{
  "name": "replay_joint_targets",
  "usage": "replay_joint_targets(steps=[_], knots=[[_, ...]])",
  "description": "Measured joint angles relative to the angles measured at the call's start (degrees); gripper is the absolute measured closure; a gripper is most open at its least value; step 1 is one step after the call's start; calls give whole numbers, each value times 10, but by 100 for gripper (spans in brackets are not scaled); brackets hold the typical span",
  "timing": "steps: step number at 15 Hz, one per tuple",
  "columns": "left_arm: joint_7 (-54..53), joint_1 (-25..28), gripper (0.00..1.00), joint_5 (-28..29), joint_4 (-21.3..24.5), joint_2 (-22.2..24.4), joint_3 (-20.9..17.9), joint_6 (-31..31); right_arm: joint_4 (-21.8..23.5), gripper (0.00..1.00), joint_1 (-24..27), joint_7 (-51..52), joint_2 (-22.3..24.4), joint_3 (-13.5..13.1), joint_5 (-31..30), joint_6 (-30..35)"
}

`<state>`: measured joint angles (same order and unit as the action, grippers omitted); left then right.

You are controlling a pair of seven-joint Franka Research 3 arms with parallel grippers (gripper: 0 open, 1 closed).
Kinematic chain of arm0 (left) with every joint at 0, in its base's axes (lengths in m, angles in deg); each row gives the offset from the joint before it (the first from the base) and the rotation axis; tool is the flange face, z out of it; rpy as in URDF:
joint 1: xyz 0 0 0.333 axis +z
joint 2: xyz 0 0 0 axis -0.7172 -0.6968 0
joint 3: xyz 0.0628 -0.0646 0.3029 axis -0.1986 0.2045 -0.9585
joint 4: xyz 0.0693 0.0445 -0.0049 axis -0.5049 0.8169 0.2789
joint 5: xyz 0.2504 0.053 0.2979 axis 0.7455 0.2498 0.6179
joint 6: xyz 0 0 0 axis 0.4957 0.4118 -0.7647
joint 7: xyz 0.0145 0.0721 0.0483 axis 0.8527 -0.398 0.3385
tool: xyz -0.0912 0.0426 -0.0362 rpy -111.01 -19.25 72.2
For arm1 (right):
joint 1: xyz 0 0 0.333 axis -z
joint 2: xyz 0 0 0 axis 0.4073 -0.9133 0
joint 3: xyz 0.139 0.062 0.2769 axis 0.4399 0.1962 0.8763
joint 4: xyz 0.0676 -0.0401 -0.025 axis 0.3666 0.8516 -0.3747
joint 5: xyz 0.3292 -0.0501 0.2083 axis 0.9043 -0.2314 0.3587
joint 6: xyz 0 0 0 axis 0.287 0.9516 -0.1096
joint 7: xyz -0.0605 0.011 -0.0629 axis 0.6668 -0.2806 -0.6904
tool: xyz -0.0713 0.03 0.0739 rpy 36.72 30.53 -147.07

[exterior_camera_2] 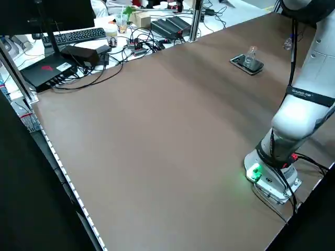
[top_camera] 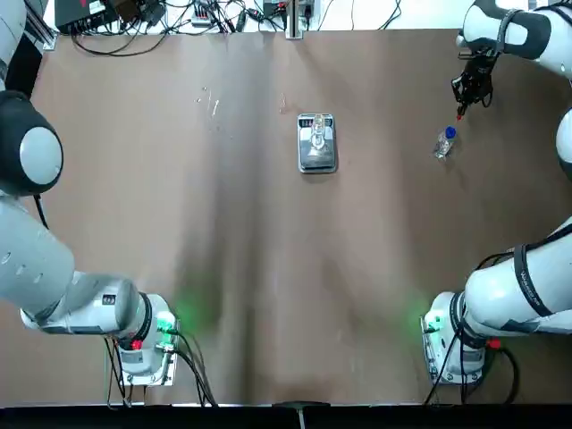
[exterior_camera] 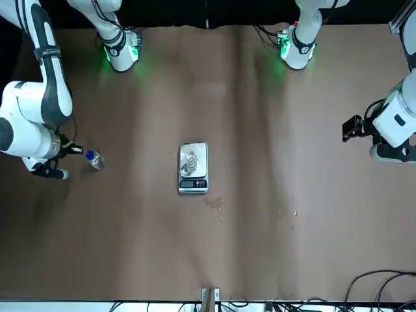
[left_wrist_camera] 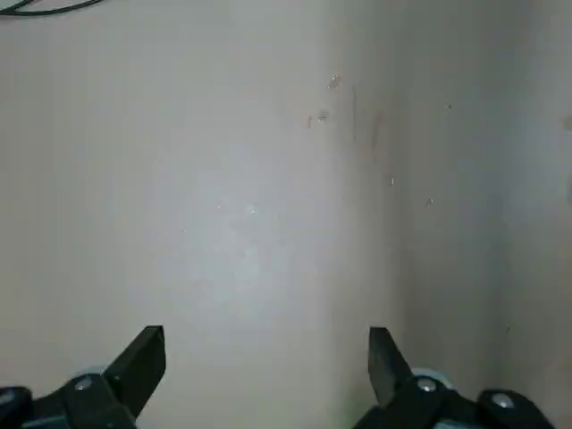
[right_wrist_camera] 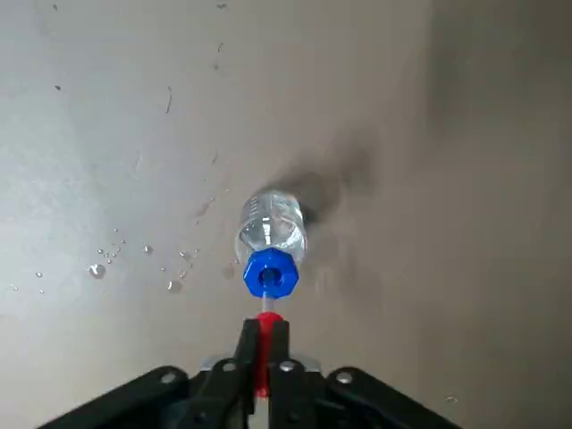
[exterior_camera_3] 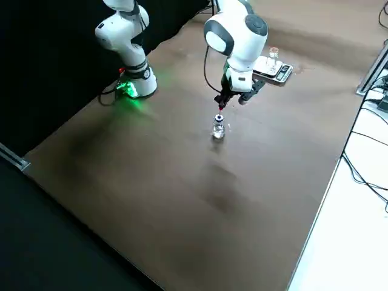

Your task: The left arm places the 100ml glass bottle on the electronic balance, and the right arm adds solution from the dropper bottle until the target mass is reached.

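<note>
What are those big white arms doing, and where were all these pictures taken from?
They're two robot arms at one brown table. One picture looks down from above, one faces the robot, two look from the sides, and each arm's wrist has a camera.

On the table, the electronic balance, a little scale, holds a clear glass bottle. The right gripper pinches the red dropper top, by the blue-collared bottle standing on the table. The left gripper, out at the table's left side, is open and holds nothing.
</note>
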<state>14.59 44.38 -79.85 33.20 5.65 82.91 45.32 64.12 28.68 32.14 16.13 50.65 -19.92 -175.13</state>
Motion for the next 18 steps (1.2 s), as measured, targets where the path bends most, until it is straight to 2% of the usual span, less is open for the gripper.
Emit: replay_joint_targets(steps=[2,10,11,14,16,18], knots=[[0,0,0,0,0,0,0,0,0,74,0,1,0,0,0,0],[0,0,0,0,0,0,0,0,-4,63,0,10,0,0,0,0],[0,0,0,0,0,0,0,0,-10,58,0,18,0,1,0,3],[0,0,0,0,0,0,0,0,-85,41,-2,34,5,10,0,56],[0,0,0,0,0,0,0,0,-132,37,-12,34,11,18,0,92],[0,0,0,0,0,0,0,0,-177,27,-26,34,21,22,3,128]])
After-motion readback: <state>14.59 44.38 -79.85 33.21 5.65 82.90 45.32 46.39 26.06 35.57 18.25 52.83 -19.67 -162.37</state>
